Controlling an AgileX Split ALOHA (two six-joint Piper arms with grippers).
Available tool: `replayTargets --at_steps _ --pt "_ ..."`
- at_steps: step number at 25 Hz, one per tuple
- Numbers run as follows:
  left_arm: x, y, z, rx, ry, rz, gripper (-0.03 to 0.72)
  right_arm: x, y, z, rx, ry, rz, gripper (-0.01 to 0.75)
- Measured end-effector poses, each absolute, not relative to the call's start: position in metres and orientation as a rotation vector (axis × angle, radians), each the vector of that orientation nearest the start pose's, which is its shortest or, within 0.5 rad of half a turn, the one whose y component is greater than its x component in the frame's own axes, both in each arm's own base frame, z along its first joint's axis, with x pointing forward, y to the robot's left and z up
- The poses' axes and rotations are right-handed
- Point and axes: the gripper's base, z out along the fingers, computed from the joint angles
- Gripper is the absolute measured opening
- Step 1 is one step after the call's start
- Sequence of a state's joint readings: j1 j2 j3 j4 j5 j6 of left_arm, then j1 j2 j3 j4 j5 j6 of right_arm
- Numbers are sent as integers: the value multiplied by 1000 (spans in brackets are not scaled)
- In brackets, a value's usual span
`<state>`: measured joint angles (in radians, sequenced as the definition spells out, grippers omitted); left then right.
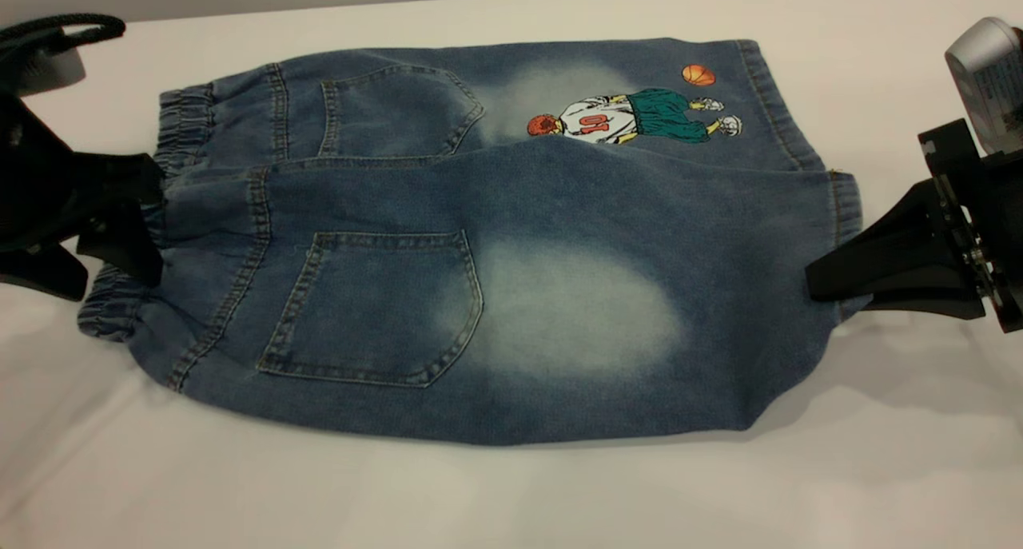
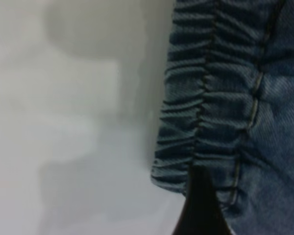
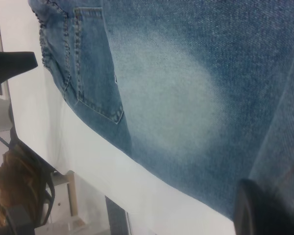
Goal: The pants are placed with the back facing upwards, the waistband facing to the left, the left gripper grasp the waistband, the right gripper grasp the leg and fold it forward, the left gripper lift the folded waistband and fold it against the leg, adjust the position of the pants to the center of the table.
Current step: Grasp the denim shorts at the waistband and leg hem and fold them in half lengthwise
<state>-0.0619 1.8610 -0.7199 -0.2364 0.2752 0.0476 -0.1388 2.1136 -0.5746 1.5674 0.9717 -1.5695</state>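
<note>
One pair of pants [image 1: 479, 293] lies back-up across the middle of the table [image 1: 511, 493], the near leg [image 1: 575, 309] with its pale oval folded partly over the printed leg; waistband [image 1: 172, 213] toward the table's left edge, hems toward the right; left gripper [image 1: 136, 221] open at the waistband's gathered edge; right gripper [image 1: 831, 285] pinching the leg at its hem, the cloth there raised slightly off the table.
</note>
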Motion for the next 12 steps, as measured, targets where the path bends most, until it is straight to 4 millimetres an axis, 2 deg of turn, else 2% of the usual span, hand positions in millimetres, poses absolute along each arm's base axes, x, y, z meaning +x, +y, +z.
replayTargets --at_steps 3,12 --pt "282 -22 87 -91 2904 -106 447 245 42 48 97 2634 1377 14" --pt "284 -18 86 -94 2876 -87 447 244 42 48 90 2637 1378 14"
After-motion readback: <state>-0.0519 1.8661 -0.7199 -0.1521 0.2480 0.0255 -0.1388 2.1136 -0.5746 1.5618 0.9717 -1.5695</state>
